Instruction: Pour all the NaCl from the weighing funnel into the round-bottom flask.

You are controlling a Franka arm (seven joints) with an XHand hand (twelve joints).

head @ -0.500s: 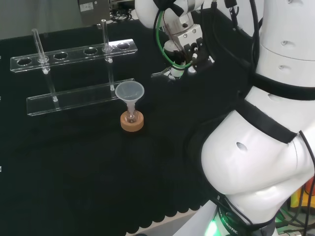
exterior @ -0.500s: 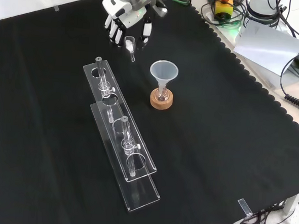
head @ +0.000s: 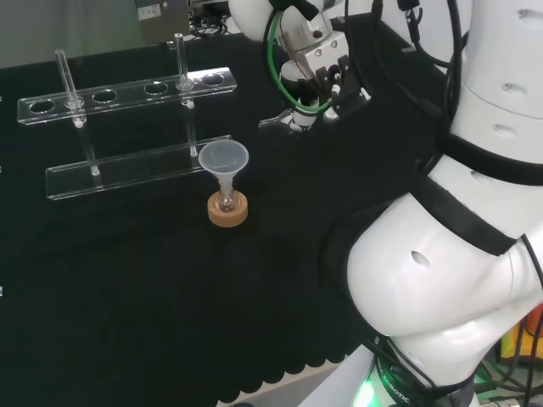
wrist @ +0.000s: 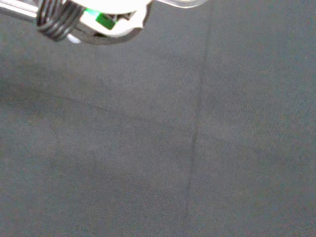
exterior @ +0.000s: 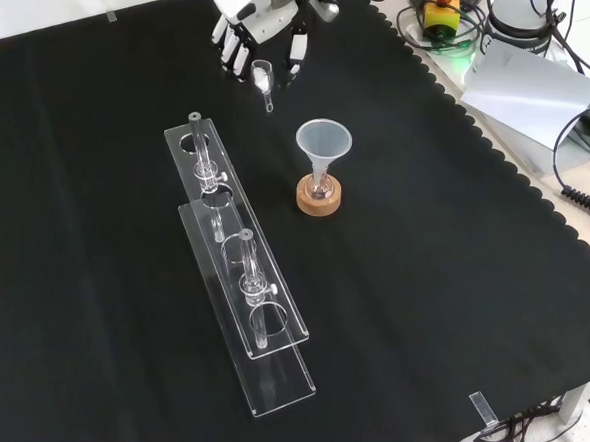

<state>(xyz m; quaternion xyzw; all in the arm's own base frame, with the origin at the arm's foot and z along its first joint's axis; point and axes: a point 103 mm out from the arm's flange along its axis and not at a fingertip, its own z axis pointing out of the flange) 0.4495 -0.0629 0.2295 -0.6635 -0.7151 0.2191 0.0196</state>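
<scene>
Front view: the hand [exterior: 255, 26] hung above the far part of the black cloth [exterior: 451, 291], a little left of centre, fingers [exterior: 232, 47] pointing down and curled about the weighing funnel [exterior: 263, 79]. The funnel was a small clear piece with white matter in its cup and its thin stem slanting down toward the near right. It was off the cloth, carried in the hand.

Nearer and to the right of it stood the round-bottom flask [exterior: 319, 189], small, seated in a cork ring [exterior: 318, 199]. A clear plastic funnel [exterior: 324, 143] sat upright in the flask's neck, mouth open upward. The weighing funnel's stem ended well apart from that mouth, farther off and to its left. Contents of the flask could not be made out.

Left of the flask, a long clear rack [exterior: 237, 268] ran from far left to near right, with holes along its top plate and two upright posts.

Head view: the hand [head: 316, 80] sat at upper centre, left of the arm's big white links [head: 441, 280], with a green cable [head: 293, 106] looped beside it. The weighing funnel [head: 284, 119] jutted leftward from it. Flask [head: 226, 203] and cork ring [head: 227, 214] stood lower and left of it, the rack [head: 127, 127] beyond.

Wrist view: bare cloth [wrist: 197, 148] with a faint crease; a coiled cable [wrist: 57, 22] at one edge
</scene>
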